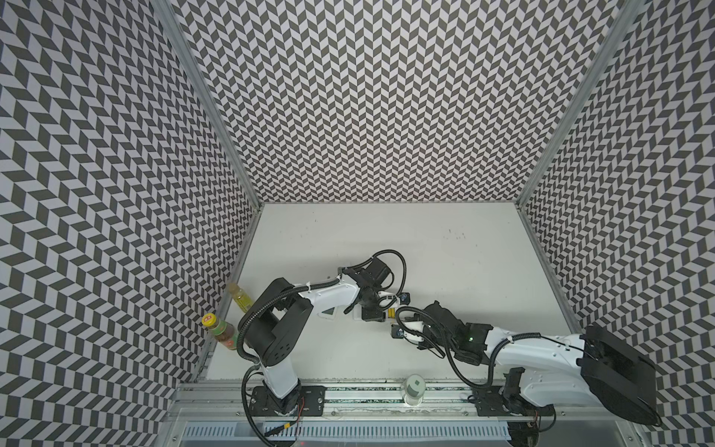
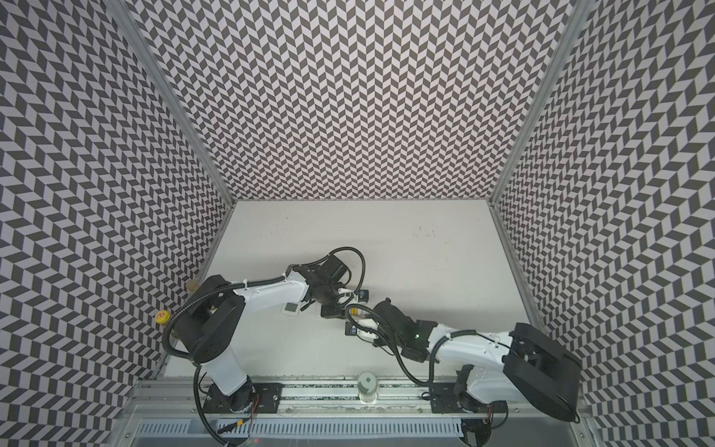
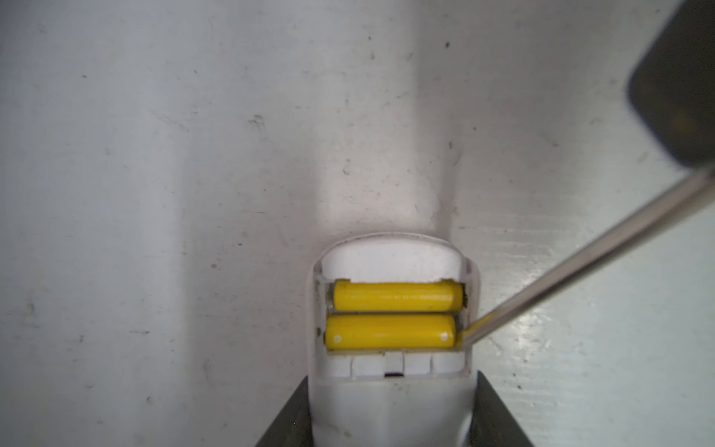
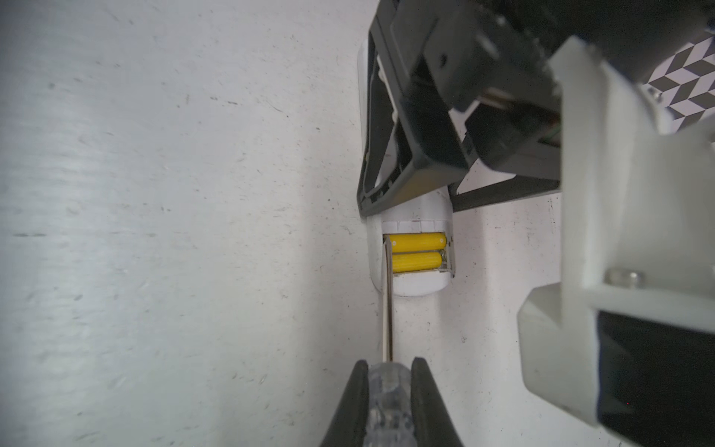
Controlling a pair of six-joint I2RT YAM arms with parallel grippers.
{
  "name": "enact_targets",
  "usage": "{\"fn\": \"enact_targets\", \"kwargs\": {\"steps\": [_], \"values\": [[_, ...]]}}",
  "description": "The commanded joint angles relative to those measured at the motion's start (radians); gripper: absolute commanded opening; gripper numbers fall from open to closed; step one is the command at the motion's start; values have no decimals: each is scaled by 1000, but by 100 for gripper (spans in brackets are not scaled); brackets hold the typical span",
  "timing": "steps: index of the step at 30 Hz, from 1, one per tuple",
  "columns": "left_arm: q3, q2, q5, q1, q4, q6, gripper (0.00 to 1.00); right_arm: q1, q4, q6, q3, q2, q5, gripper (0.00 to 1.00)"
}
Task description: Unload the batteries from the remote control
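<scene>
Batteries [image 3: 396, 297] fill the remote [image 3: 390, 259] on a scuffed white surface [image 1: 387, 240], chevron walls [image 1: 387, 96] around; left gripper [image 3: 391, 410] clamps the remote; right gripper [image 4: 389, 371] clamps the screwdriver [image 4: 388, 309].

Two slim yellow cylindrical batteries [image 3: 390, 333] lie side by side in the uncovered compartment near the rounded end of a white plastic remote control [image 3: 390, 259], its back facing up.

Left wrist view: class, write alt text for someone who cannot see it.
A white remote lies on a scuffed table, its battery bay open, two yellow batteries side by side. A screwdriver tip sits at the end of the battery nearer the left gripper, whose dark fingers flank the remote.
</scene>
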Motion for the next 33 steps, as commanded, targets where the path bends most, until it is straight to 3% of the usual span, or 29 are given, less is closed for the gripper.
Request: {"fn": "enact_targets", "kwargs": {"steps": [1,33], "values": [[8,26,108,-30,-16,8,29,-18,173,-7,3,-26,153,0],[12,48,91,-40,-21,3,29,-20,129,-34,-14,-100,198,0]]}}
